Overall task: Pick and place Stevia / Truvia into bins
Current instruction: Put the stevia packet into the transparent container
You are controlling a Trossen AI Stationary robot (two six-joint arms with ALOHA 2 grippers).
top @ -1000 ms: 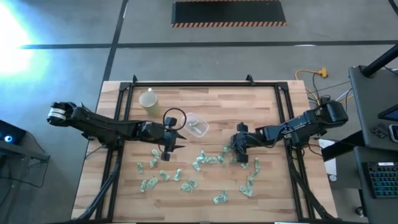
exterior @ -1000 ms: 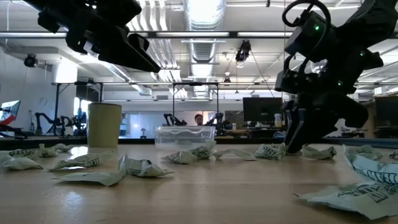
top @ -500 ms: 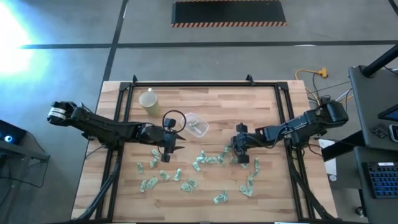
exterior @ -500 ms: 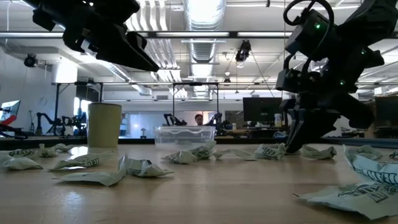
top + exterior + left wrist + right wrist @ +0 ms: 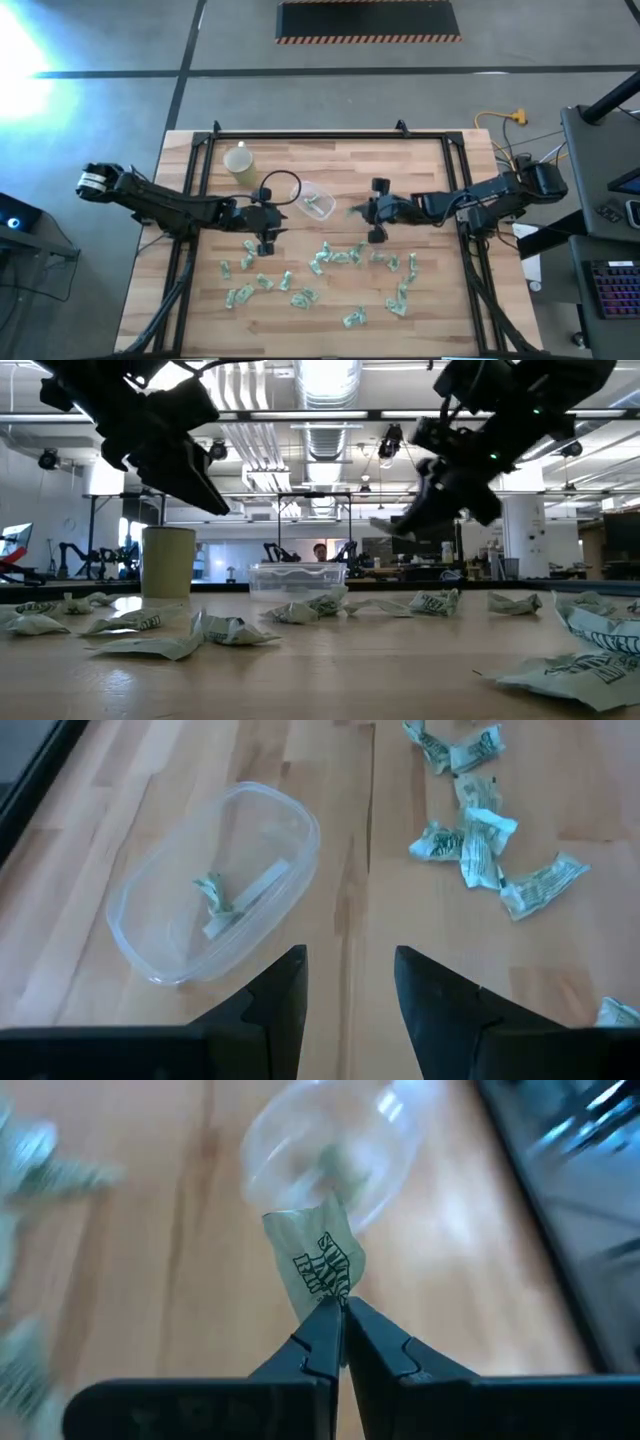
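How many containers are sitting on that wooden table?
2: a pale yellow cup near a corner on the left arm's side, and a clear tub near the middle. None seems hidden.

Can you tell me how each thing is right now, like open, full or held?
Right pincer: shut on a sachet, in the air near the tub.
Left pincer: open, empty, beside the tub.
Clear tub: upright, one sachet inside.
Loose sachets: scattered on the table.
Yellow cup: upright.

place: robotics lab | evidence: exposed ceiling ducts [image 5: 325,435], monitors [image 5: 415,538], other robot arms [image 5: 70,550] behind the wooden bench [image 5: 330,170]
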